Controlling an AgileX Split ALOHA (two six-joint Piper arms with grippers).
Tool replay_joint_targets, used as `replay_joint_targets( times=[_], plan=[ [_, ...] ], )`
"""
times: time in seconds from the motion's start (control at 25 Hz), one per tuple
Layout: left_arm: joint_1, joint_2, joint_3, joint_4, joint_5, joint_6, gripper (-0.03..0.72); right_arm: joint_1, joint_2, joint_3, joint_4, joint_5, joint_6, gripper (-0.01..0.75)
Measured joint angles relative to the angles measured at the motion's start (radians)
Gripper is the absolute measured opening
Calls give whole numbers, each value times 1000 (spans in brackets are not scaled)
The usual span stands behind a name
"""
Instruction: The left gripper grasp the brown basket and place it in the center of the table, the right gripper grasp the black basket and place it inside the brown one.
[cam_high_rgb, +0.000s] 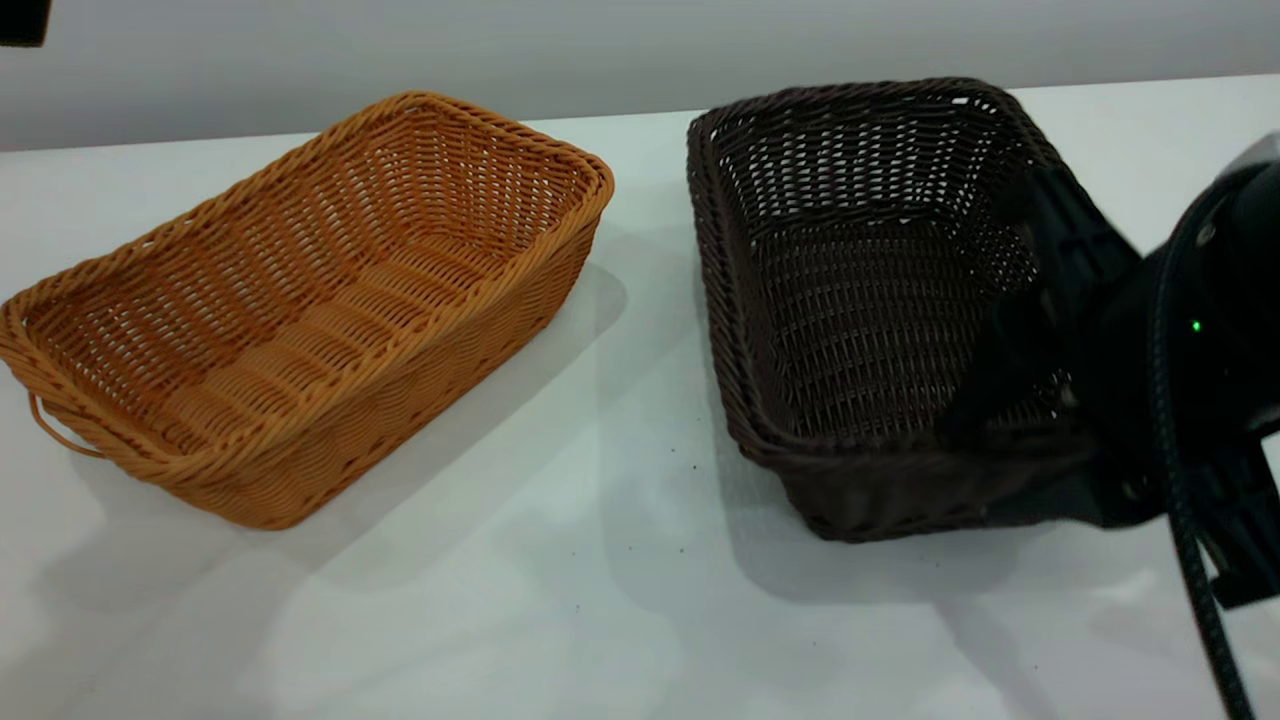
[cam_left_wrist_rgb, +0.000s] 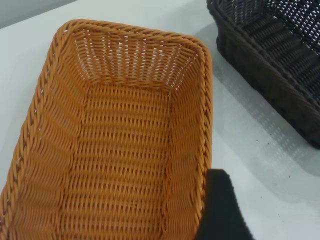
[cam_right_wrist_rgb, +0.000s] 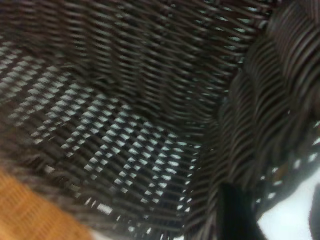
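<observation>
The brown basket (cam_high_rgb: 300, 310) rests on the white table (cam_high_rgb: 600, 600) left of centre, with its thin loop at the near left end. To its right sits the black basket (cam_high_rgb: 880, 300). My right gripper (cam_high_rgb: 1010, 470) is at the black basket's front wall, open. One finger (cam_high_rgb: 1010, 340) reaches down inside the basket and the other stays outside, the wall between them. In the right wrist view, table shows in the gap of the right gripper (cam_right_wrist_rgb: 275, 220). My left gripper (cam_left_wrist_rgb: 270, 220) is off the brown basket (cam_left_wrist_rgb: 120, 140), open, one finger (cam_left_wrist_rgb: 222, 210) showing beside its long rim.
A grey wall runs along the table's far edge. Bare tabletop lies between the two baskets (cam_high_rgb: 650, 330) and along the front. The right arm's braided cable (cam_high_rgb: 1180, 480) hangs at the far right. A small dark object (cam_high_rgb: 22, 20) sits in the top left corner.
</observation>
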Motion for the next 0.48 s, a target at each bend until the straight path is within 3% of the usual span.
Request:
replay_joint_targets(
  times=[0.48],
  plan=[
    [-20,0,0,5,1,-1,406,-2,29,-11,57,-69,-44,321]
  ],
)
